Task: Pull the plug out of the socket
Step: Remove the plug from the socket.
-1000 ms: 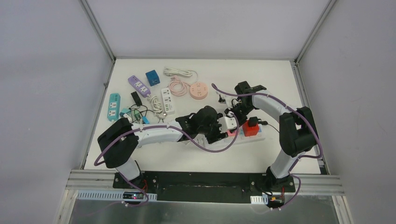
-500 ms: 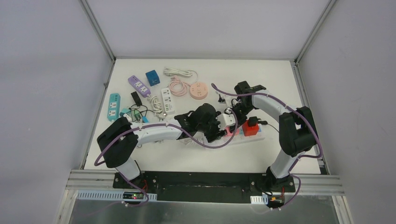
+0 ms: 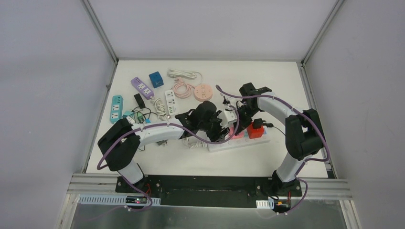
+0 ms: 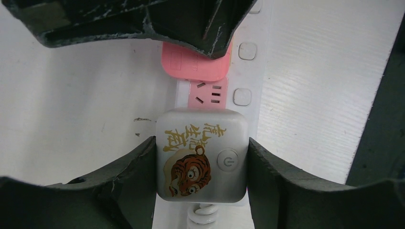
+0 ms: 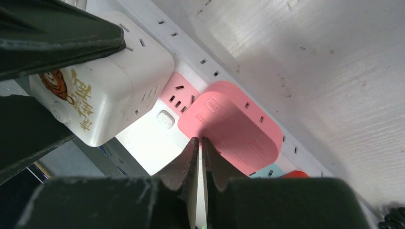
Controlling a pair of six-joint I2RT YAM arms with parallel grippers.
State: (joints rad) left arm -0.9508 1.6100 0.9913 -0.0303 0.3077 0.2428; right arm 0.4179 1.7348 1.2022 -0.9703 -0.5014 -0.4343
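A white cube plug (image 4: pixel 201 155) with a tiger picture and a power button sits clamped between my left gripper's (image 4: pixel 201 143) dark fingers. It hangs tilted just clear of the white power strip (image 4: pixel 248 71). The bare pink socket (image 4: pixel 206 94) shows beyond it. In the top view the plug (image 3: pixel 228 117) is above the left part of the strip (image 3: pixel 239 143). My right gripper (image 5: pixel 199 140) is shut. Its tips rest at the edge of a pink adapter (image 5: pixel 229 126) still plugged into the strip (image 5: pixel 157 143).
A red plug (image 3: pixel 256 131) with a black one (image 3: pixel 258 124) beside it sits further right on the strip. At the back left lie a purple strip (image 3: pixel 142 87), a blue cube (image 3: pixel 155 78), a teal strip (image 3: pixel 116 109), a white strip (image 3: pixel 171 102), a round pink socket (image 3: pixel 203 92) and a coiled white cable (image 3: pixel 184 74).
My left gripper has moved the white tiger plug only slightly, still close to the pink socket on the strip. The right gripper has stayed in place, shut.
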